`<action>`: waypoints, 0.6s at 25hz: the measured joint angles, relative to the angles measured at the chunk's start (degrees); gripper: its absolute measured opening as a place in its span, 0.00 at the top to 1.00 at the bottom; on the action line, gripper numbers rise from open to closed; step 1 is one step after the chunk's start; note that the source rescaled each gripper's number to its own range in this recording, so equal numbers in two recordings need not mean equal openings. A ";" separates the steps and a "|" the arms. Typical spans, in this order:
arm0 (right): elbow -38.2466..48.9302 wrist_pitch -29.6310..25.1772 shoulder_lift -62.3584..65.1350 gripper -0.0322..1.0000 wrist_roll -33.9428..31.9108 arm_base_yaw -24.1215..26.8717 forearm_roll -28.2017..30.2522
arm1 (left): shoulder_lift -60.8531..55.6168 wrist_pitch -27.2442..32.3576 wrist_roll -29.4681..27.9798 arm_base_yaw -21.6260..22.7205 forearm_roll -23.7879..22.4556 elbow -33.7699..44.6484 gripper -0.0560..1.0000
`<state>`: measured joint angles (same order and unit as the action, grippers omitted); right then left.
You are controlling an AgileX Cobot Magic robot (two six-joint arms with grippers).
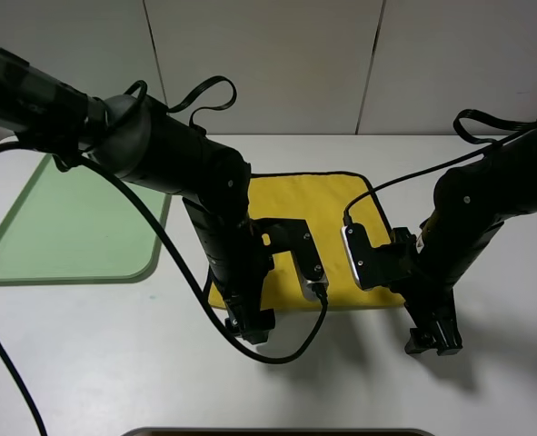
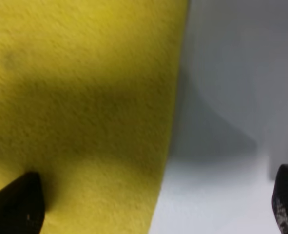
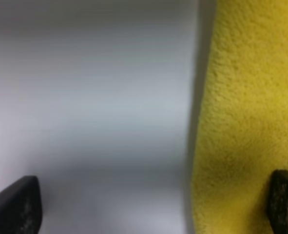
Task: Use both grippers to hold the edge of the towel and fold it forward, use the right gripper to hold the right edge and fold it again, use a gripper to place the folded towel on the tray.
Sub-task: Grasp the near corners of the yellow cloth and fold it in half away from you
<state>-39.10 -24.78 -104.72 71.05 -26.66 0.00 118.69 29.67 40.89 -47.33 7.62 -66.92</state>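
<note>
1. The towel [image 1: 330, 207] lies spread flat at the middle of the table [image 1: 104, 363], well in from the back edge. We see no fold in it, so we judge that the first fold has not begun.
2. The edge of the towel [image 1: 359, 307] nearest the front of the table is where both arms have gone. The black trim shows along the far side and down the right side.
3. The left gripper [image 1: 250, 329] is down at the towel's front-left corner. In its wrist view the jaws stand apart, one finger [image 2: 17, 207] over the yellow cloth and the other over bare table, straddling the border without clamping it.
4. The right gripper [image 1: 434, 341] is down by the front-right corner. Its jaws are apart too, one finger [image 3: 284, 200] over the cloth and the other over the table, holding nothing.
5. The tray [image 1: 68, 227] sits toward the left edge of the table, apart from the towel, with nothing visible on it.
6. By our reckoning everything is left: closing on the edge, folding forward, the second fold from the right, and the move to the tray.
</note>
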 joint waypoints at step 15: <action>0.00 0.28 0.00 0.00 0.00 0.00 -0.49 | 1.65 -1.22 0.03 0.00 -0.58 -0.56 0.20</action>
<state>-39.10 -24.50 -104.72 71.05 -26.66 -0.49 120.34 28.44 40.92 -47.33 7.04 -67.48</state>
